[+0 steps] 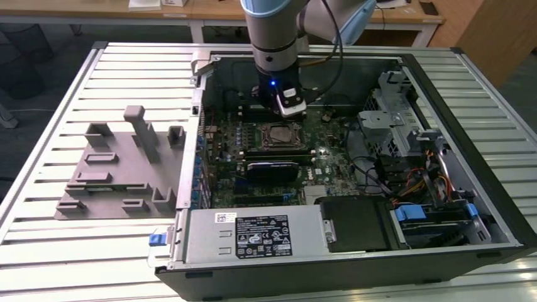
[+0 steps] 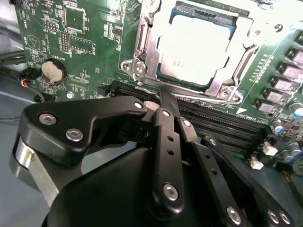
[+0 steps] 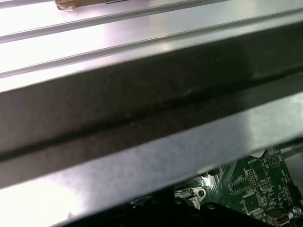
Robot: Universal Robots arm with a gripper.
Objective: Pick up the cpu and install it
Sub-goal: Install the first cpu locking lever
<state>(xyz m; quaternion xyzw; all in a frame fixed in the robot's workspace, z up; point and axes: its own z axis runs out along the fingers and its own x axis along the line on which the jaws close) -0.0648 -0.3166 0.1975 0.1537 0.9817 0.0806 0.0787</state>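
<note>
So the cpu [image 2: 196, 47] is sitting flat in the socket [image 2: 142, 56] on the motherboard [image 2: 71, 33] inside the case [image 1: 470, 113], shiny top facing up. It's square, so no real long axis; its edges look lined up with the frame around it, though I can't make out the corner marker.

In the second wrist view the gripper [image 2: 163, 97] is pinched closed with nothing in it, tips hanging just beside the socket's edge, over the RAM slots [image 2: 227, 123]. In the exterior view it's hovering near the case's back wall.

My worry: those tips are really close to the frame and slots, so any sideways drift or drop could scrape the board or bump the chip crooked and damage the socket contacts.
</note>
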